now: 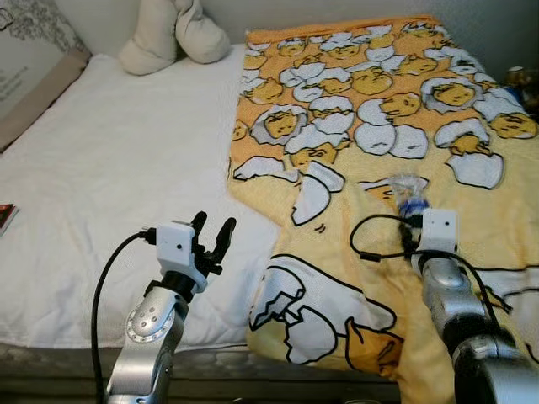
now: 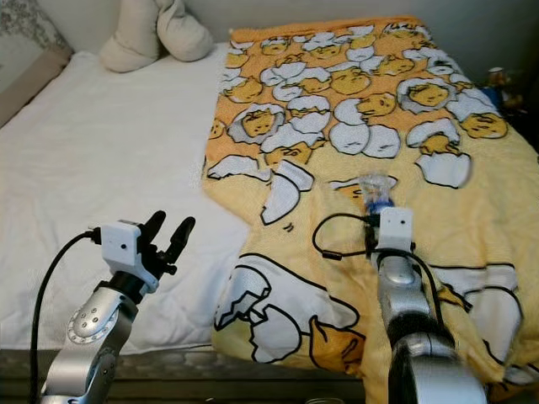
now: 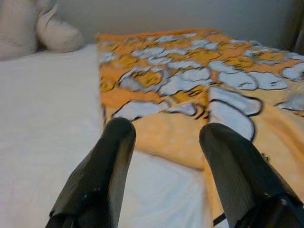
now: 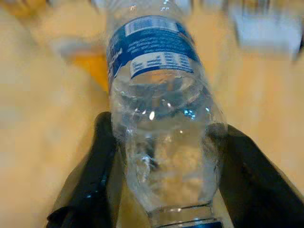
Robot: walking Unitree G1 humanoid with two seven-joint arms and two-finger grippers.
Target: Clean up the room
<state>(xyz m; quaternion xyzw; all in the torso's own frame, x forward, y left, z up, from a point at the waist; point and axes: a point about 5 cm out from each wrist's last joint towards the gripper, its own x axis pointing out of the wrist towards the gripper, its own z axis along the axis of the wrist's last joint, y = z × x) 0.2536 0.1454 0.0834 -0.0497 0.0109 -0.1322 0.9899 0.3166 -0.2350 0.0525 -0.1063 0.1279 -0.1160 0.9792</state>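
Observation:
A clear plastic bottle (image 1: 410, 194) with a blue label (image 4: 152, 45) is held just above the yellow egg-print blanket (image 1: 379, 101) that covers the right half of the bed. My right gripper (image 4: 168, 126) is closed on the bottle, with one black finger (image 4: 95, 175) on each side of its shoulder. In the eye views the wrist's white camera box (image 1: 438, 229) hides most of those fingers. My left gripper (image 1: 212, 227) is open and holds nothing. It hovers over the white sheet (image 1: 118, 177) near the bed's front edge, pointing toward the blanket's left border (image 3: 142, 142).
A beige pillow (image 1: 173, 34) lies at the head of the bed. A patterned panel (image 1: 29, 67) stands along the far left side, and a small red thing (image 1: 4, 217) lies at the left edge. Small objects (image 1: 522, 82) stand beyond the bed's right side.

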